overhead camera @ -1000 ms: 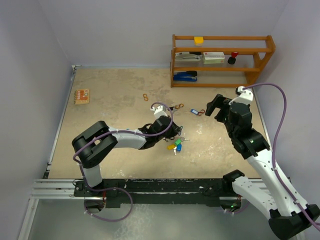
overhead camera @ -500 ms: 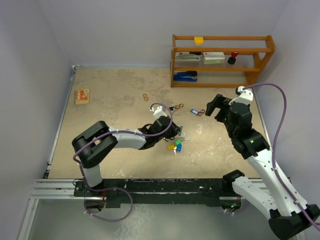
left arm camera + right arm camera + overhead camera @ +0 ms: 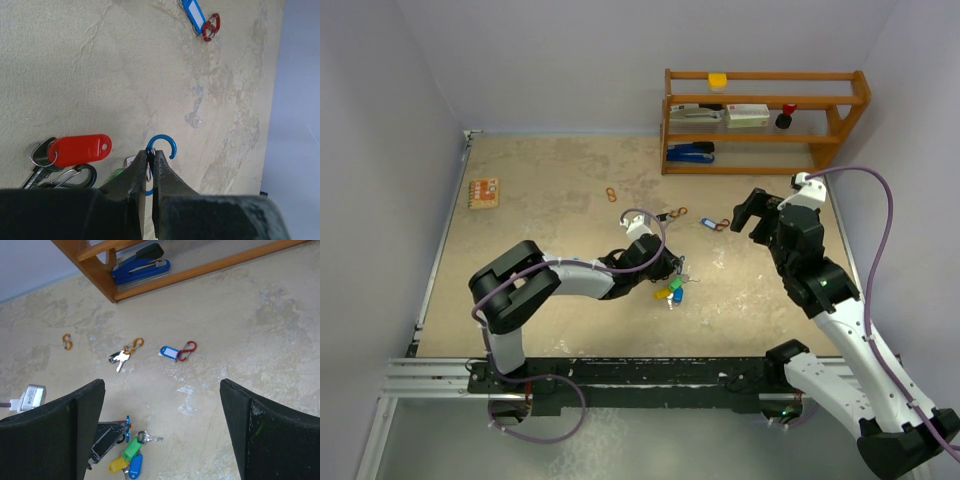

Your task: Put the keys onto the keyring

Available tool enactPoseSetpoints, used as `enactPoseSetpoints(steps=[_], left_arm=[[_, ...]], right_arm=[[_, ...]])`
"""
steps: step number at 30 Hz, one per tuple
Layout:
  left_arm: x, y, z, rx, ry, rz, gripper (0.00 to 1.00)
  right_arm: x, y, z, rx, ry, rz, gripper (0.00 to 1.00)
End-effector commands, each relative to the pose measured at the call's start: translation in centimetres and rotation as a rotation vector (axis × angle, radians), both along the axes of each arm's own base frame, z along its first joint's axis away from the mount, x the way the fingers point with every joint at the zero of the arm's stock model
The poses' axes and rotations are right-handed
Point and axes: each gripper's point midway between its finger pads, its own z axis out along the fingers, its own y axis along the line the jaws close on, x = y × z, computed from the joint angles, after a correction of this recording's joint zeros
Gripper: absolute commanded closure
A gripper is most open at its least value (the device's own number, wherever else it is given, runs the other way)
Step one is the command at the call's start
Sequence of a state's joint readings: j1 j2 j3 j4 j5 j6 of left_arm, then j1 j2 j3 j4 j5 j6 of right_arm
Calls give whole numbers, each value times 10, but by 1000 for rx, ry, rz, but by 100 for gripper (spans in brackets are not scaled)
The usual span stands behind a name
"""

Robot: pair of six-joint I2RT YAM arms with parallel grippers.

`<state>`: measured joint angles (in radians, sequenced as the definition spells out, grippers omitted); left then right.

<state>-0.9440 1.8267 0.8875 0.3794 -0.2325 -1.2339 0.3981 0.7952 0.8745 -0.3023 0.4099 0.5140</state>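
Left gripper (image 3: pixel 150 154) — fingers pinched shut on the blue ring (image 3: pixel 165 141); arm stretched low across the table (image 3: pixel 540 200). Keys (image 3: pixel 671 291) lie bunched just beside it. Right gripper (image 3: pixel 161 386) — fingers spread wide, holding nothing, raised above the table.

Pretty sure I'm standing in a robotics lab: plain lilac walls (image 3: pixel 380 150) are boxing in a beige table (image 3: pixel 540 190), robot arms (image 3: pixel 570 278) are sitting bolted to an aluminium rail (image 3: pixel 420 378), and a wooden shelf (image 3: pixel 765 75) of staplers (image 3: pixel 690 152) is standing beyond the right gripper (image 3: pixel 161 385).
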Motion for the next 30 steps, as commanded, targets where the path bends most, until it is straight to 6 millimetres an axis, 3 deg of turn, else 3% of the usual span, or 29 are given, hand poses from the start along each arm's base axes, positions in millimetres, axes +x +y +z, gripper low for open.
enactPoseSetpoints(steps=[1, 30], left_arm=[[0, -9, 6, -51, 2, -1, 100], [-5, -14, -6, -55, 32, -28, 100]], right_arm=[[0, -5, 12, 17, -41, -30, 0], [1, -5, 11, 15, -39, -29, 0]])
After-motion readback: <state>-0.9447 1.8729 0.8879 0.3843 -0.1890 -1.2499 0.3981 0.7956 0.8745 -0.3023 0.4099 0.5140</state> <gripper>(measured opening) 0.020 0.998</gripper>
